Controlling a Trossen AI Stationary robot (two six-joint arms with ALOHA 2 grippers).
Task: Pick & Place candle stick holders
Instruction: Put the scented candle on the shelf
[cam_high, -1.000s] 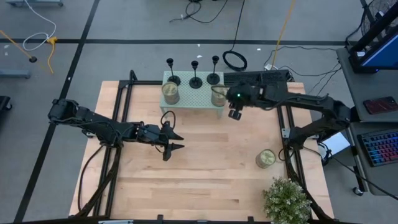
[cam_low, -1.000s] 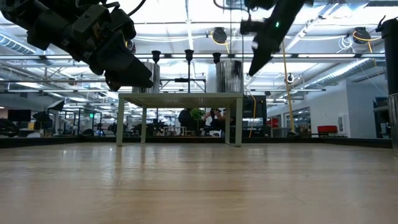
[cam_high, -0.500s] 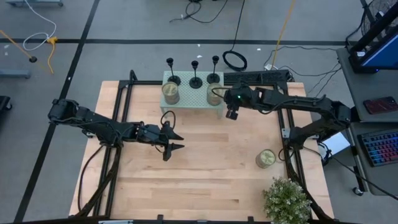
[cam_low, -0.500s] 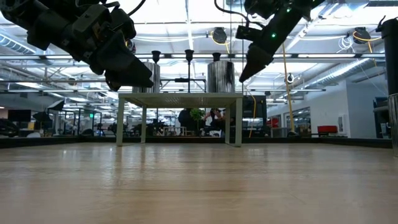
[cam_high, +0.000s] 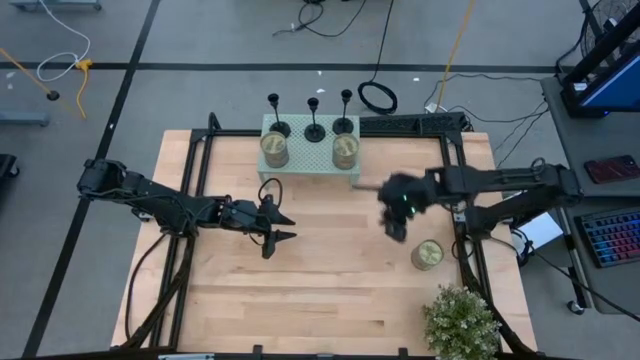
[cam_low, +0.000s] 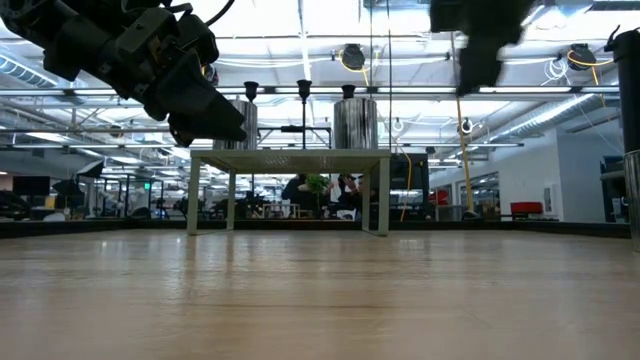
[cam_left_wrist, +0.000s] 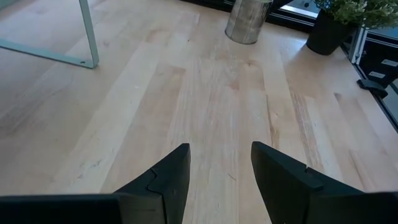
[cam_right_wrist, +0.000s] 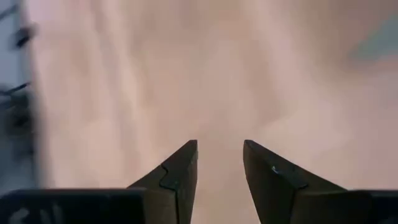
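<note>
Three matte-black candle stick holders (cam_high: 274, 118) (cam_high: 314, 122) (cam_high: 344, 115) stand upright on their disc bases along the far edge of a small pale green stand (cam_high: 310, 160); in the low view they show on its top (cam_low: 304, 90). My left gripper (cam_high: 283, 226) hovers open and empty over the table's middle left (cam_left_wrist: 219, 155). My right gripper (cam_high: 397, 227) is open and empty over the table's right middle, near a tin (cam_high: 427, 254); its fingers show in the right wrist view (cam_right_wrist: 219, 152).
Two greenish-gold tins (cam_high: 274, 150) (cam_high: 345, 151) stand on the green stand in front of the holders. A third tin stands on the table at the near right. A potted plant (cam_high: 460, 322) stands at the near right corner. Bare wood (cam_high: 320, 270) lies between the arms.
My right gripper has swung away from the stand's right tin, toward the table's near and right edges, ending beside the tin on the table. The tin on the stand has shifted a little to the left. My left arm has kept still.
</note>
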